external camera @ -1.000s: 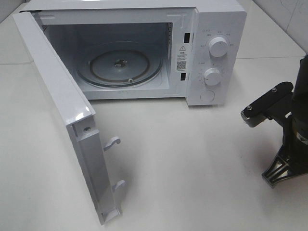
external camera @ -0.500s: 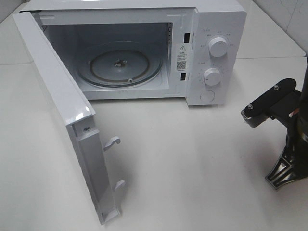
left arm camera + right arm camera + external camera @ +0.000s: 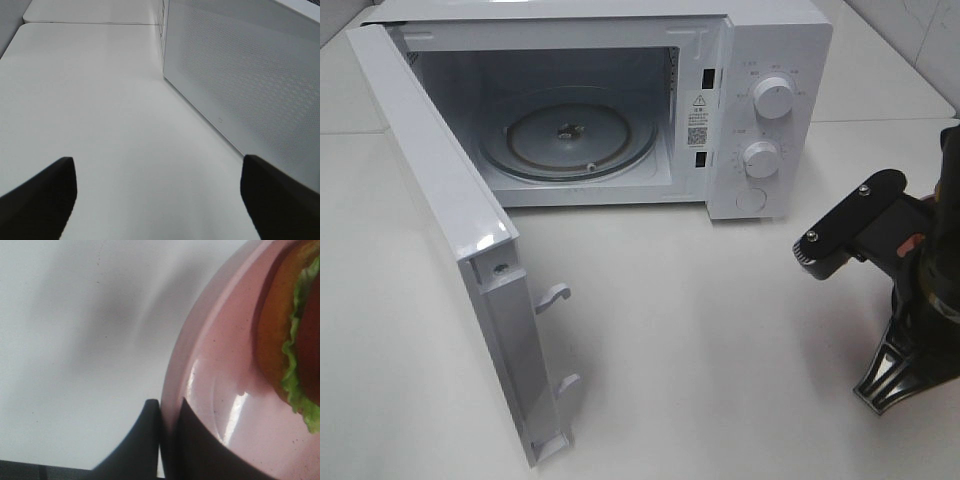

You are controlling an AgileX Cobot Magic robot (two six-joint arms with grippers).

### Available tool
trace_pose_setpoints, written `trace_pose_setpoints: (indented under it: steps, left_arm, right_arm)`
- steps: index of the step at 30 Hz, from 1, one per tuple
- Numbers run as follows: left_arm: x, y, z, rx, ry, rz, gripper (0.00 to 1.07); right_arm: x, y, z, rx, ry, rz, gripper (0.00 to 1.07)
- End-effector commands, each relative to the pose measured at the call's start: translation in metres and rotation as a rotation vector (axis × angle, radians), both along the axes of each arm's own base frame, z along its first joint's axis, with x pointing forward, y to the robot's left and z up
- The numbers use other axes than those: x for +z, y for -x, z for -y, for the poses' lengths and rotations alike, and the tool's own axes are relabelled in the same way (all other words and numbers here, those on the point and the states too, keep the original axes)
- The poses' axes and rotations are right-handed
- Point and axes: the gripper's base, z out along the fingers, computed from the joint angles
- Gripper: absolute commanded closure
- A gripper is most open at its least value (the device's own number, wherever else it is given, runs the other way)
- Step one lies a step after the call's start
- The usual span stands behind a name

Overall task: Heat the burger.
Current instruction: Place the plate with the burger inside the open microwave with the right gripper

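The right fingers are clamped on the rim of the pink plate, probably so the burger can ride on it into the microwave, whose door is wide open. Only the right wrist view shows the burger; the high view cuts it off. The left fingers are apart and empty above the counter.

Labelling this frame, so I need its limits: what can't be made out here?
burger: right wrist view, mostly cut off by the frame edge; absent from the high view.
pink plate: same view, far side cut off; right end effector grips its rim.
left end effector: left wrist view, only fingertips show.
dial markings: high view, too small.
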Motion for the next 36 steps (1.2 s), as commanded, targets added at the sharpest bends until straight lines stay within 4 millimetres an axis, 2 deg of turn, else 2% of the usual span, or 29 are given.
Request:
trace_pose_setpoints:
  steps: [1,11,36]
  left_arm:
    - [0.0,0.002,0.001,-0.004,0.007,0.02,0.25]
    - [0.0,0.002,0.001,-0.004,0.007,0.02,0.25]
    - [0.0,0.002,0.001,-0.004,0.007,0.02,0.25]
  right_arm:
    - [0.004,0.001,-0.001,0.058,0.053,0.021,1.07]
    - [0.004,0.011,-0.014,0.168,0.062,0.013,1.07]
    - [0.004,0.005,-0.024,0.491,0.12,0.001,1.06]
